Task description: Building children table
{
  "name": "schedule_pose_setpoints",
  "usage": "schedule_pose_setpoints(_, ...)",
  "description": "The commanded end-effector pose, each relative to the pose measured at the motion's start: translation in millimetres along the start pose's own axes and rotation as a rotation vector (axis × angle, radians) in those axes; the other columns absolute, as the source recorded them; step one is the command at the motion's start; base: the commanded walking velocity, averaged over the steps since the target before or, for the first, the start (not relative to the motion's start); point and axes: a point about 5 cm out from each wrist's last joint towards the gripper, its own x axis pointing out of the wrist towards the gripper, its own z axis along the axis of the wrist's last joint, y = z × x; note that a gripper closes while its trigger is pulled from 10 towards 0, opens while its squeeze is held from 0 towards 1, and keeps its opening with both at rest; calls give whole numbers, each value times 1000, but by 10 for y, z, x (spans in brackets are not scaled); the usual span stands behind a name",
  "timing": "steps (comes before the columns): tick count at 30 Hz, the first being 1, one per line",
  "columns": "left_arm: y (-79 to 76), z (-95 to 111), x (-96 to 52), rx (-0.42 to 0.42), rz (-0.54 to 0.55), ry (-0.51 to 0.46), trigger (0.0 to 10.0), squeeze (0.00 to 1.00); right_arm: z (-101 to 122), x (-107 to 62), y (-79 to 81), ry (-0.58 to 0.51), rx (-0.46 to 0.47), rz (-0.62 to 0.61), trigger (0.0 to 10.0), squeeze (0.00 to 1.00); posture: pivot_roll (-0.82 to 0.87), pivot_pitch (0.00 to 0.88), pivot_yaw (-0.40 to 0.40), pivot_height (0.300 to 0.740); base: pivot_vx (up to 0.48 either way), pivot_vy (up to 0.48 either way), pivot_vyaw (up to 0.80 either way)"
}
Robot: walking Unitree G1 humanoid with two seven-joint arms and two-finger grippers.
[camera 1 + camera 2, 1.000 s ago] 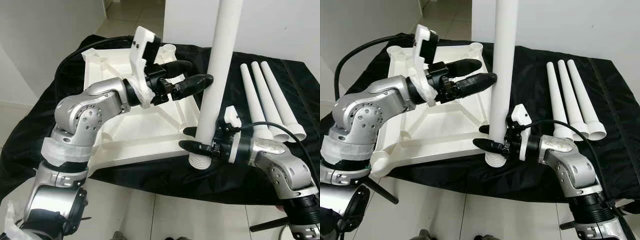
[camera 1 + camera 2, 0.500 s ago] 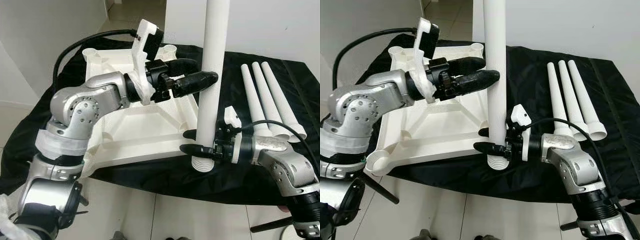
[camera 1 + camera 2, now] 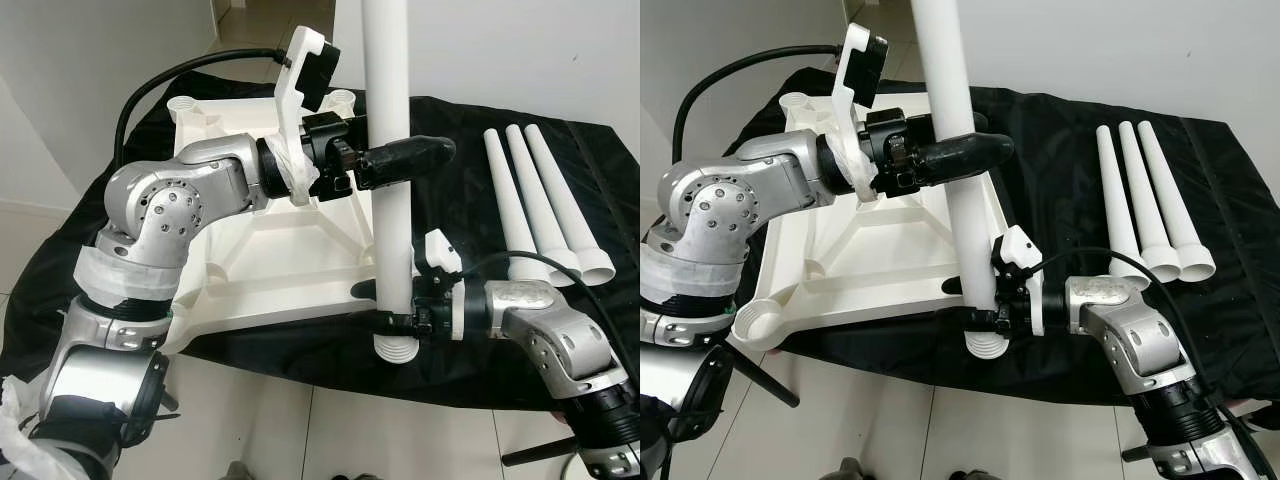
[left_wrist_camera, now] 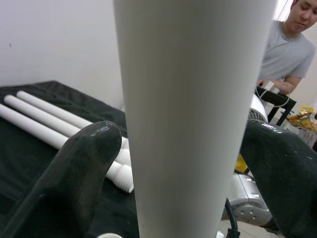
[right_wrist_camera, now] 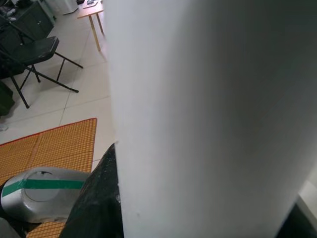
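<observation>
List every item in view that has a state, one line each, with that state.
Long white plastic table leg: held nearly upright, threaded end down, past the tabletop's near edge.
White plastic tabletop: upside down on the black cloth, no leg fitted.
Three spare white legs: lying side by side.
Left end effector: straddling the leg's middle.
Right end effector: clamped just above the thread.

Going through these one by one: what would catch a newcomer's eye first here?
The tall white table leg, standing nearly upright in the middle, held by one gripper: the right gripper clamps it just above its ribbed lower end, and the left gripper straddles it higher up. Behind it the white tabletop lies upside down on the black cloth, with three spare legs side by side to the right.
</observation>
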Motion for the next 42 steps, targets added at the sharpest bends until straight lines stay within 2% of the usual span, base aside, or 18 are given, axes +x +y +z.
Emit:
schedule_pose_setpoints(1, -170, 25, 9, -11, -295, 20, 10000, 0, 58, 7, 16, -3, -29, 18, 10000, 0, 32, 106, 3, 740, 0, 0, 0)
schedule_pose_setpoints(3, -170, 26, 9, -18, -299, 20, 10000, 0, 59, 3, 14, -2, -29, 18, 10000, 0, 31, 104, 1, 740, 0, 0, 0)
schedule_pose_setpoints(4, -150, 41, 7, -41, -290, 7, 0, 0, 57, -2, 11, 2, -30, 17, 10000, 0, 31, 100, -2, 740, 0, 0, 0)
schedule_pose_setpoints(15, -110, 79, 2, -51, -279, -6, 0, 0, 101, -36, -40, -9, -23, 2, 10000, 0, 32, 74, -17, 740, 0, 0, 0)
schedule_pose_setpoints(21, -18, 124, 23, -43, -159, -27, 0, 0, 130, -40, -57, -26, -6, 2, 10000, 0, 44, 63, -40, 740, 0, 0, 0)
schedule_pose_setpoints(22, 31, 129, 36, -31, -95, -14, 10000, 0, 145, -46, -79, -39, -4, -10, 10000, 0, 43, 65, -46, 740, 0, 0, 0)
schedule_pose_setpoints(23, 31, 129, 36, -31, -95, -14, 10000, 0, 145, -46, -79, -39, -4, -10, 10000, 0, 43, 65, -46, 740, 0, 0, 0)
schedule_pose_setpoints(24, 84, 143, 34, -38, -33, -3, 10000, 0, 165, -49, -106, -53, -2, -26, 10000, 1000, 44, 65, -46, 740, 0, 0, 0)
schedule_pose_setpoints(26, 119, 151, 29, -43, 5, 5, 10000, 0, 180, -49, -126, -61, -1, -37, 10000, 1000, 45, 66, -45, 740, 0, 0, 0)
schedule_pose_setpoints(27, 198, 168, 7, -60, 89, 63, 10000, 0, 229, -70, -151, -86, -20, -56, 10000, 1000, 49, 60, -43, 740, 0, 0, 0)
schedule_pose_setpoints(29, 223, 175, -5, -66, 112, 88, 10000, 0, 247, -78, -164, -94, -34, -67, 10000, 1000, 51, 59, -42, 740, 0, 0, 0)
schedule_pose_setpoints(30, 273, 188, -3, -63, 165, 148, 10000, 0, 282, -85, -215, -126, -45, -116, 10000, 1000, 55, 54, -43, 740, 0, 0, 0)
schedule_pose_setpoints(34, 297, 208, 2, -54, 186, 152, 10000, 0, 298, -80, -241, -139, -41, -134, 10000, 1000, 54, 52, -41, 740, 0, 0, 0)
schedule_pose_setpoints(35, 344, 259, 20, -64, 242, 151, 10000, 0, 370, -47, -260, -181, -55, -168, 10000, 0, 48, 52, -28, 740, 0, 0, 0)
schedule_pose_setpoints(37, 375, 292, 32, -73, 281, 154, 10000, 0, 423, -25, -272, -212, -65, -192, 10000, 0, 48, 52, -28, 740, 0, 0, 0)
schedule_pose_setpoints(38, 431, 343, 54, -67, 348, 158, 10000, 0, 497, 19, -299, -256, -84, -242, 10000, 0, 49, 48, -20, 740, 0, 0, 0)
schedule_pose_setpoints(40, 448, 359, 59, -55, 368, 159, 10000, 0, 514, 35, -308, -267, -91, -260, 10000, 0, 49, 48, -20, 740, 0, 0, 0)
schedule_pose_setpoints(42, 461, 472, 109, -10, 426, 139, 10000, 0, 635, 170, -349, -347, -74, -377, 10000, 0, 43, 45, -9, 740, 0, 0, 0)
